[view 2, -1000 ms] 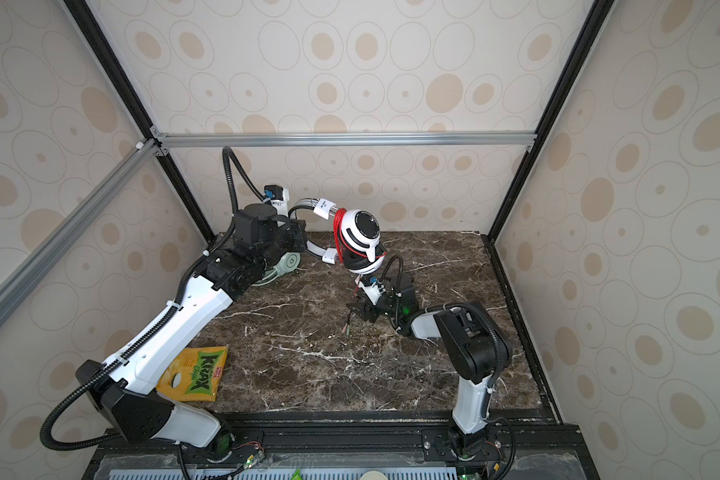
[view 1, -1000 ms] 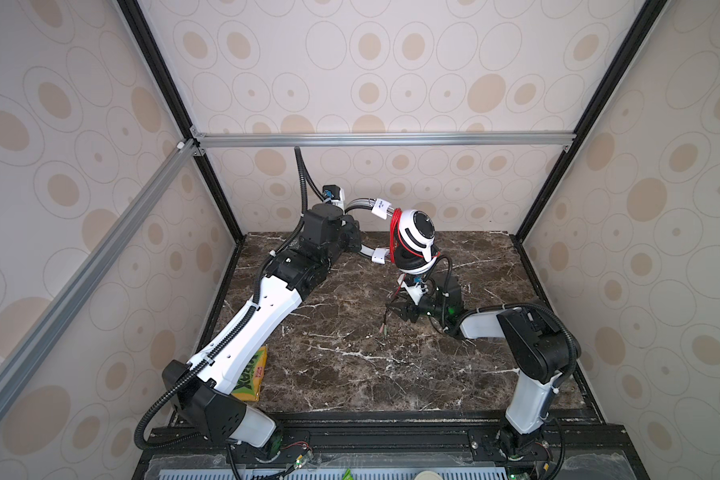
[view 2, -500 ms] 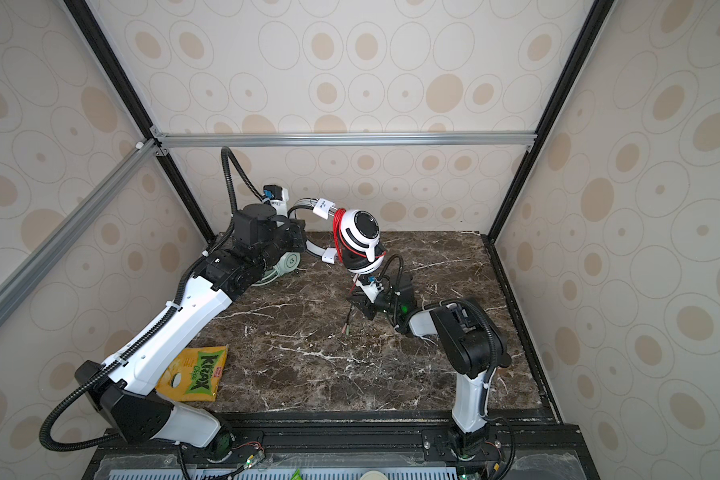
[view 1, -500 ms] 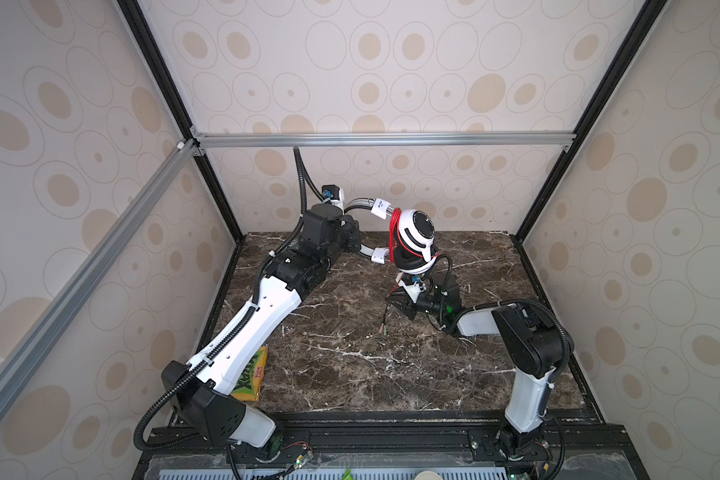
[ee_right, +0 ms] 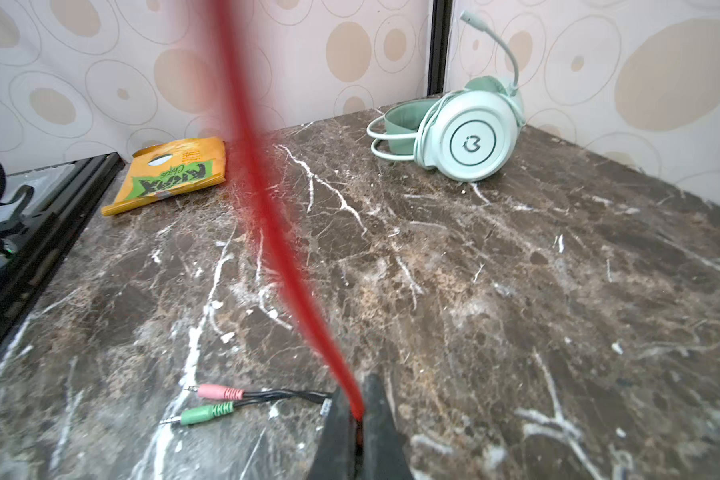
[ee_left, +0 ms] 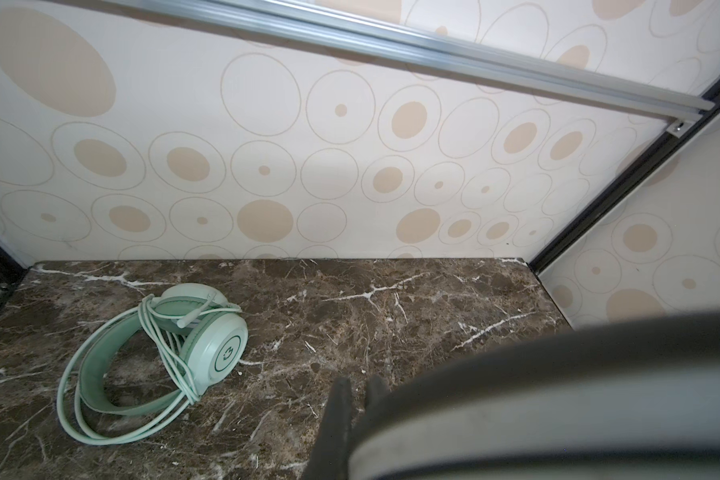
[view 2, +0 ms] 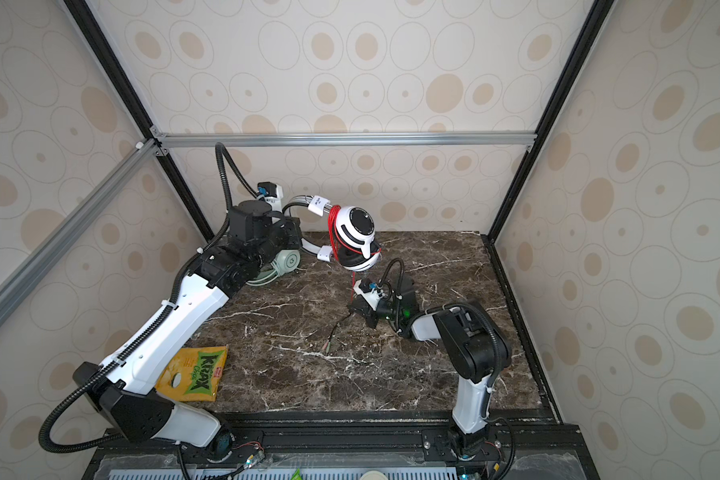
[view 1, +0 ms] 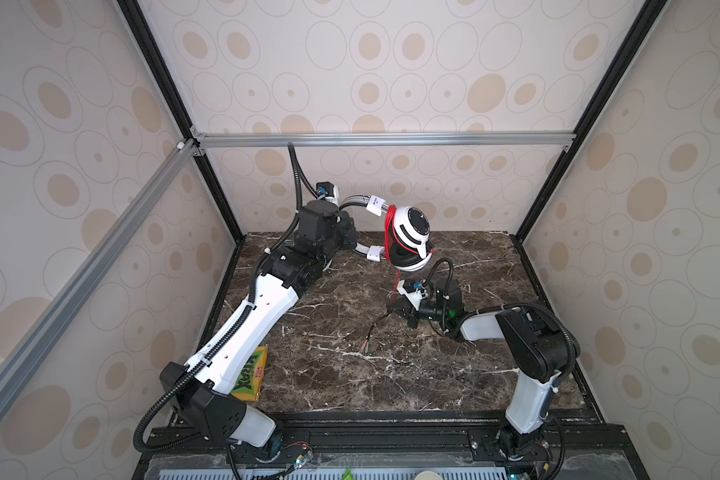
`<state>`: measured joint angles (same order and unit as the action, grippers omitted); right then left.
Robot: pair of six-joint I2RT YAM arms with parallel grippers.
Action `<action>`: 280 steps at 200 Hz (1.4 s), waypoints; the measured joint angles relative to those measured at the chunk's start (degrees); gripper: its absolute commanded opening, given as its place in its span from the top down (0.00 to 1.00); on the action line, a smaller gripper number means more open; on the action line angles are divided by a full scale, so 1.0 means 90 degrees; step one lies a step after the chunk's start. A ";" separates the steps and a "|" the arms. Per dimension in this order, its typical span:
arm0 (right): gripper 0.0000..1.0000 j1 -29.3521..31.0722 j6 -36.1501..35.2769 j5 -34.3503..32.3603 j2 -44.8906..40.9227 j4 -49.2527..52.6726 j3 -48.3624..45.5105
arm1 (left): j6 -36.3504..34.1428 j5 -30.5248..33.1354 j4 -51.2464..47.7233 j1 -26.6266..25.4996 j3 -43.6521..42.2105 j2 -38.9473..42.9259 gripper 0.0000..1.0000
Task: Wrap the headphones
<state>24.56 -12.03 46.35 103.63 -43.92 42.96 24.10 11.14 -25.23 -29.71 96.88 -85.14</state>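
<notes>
My left gripper (ee_left: 355,399) clamps the white-and-black headphones (view 1: 410,239) by the headband (view 1: 352,200) above the table (view 1: 350,374), my right gripper (ee_right: 356,419) pinches their red cord (ee_right: 275,216) below, and the mint green headphones (ee_left: 221,349) lie back-left.

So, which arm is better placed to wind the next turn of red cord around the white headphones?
Right. The right arm has its jaws shut on the red cord just under the white headphones, while the left arm holds up their headband.

The headphones (ee_right: 470,137) are white and black, the cord (ee_right: 275,232) red
</notes>
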 measured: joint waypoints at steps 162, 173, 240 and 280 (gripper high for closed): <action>1.00 0.2118 -0.1608 -0.4709 -0.3531 0.7378 0.2222 | 0.0767 0.2980 -0.2348 -0.0131 0.1659 -0.2038 1.00; 1.00 0.2120 -0.1746 -0.5056 -0.3536 0.7689 0.2567 | 0.0736 0.3327 -0.2499 -0.0228 0.1630 -0.2103 1.00; 1.00 0.2123 -0.2892 -0.6693 -0.3140 0.8177 0.3334 | 0.0155 0.4133 -0.2914 -0.0986 0.1105 -0.2373 1.00; 1.00 0.2052 -0.3621 -0.7157 -0.2817 0.7834 0.3334 | -0.0340 0.3597 -0.2718 -0.1348 -0.0209 -0.1957 1.00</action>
<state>43.03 -44.62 -18.06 78.28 26.59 72.97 21.04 43.51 -49.69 -41.85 95.00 -102.76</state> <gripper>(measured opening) 0.049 0.073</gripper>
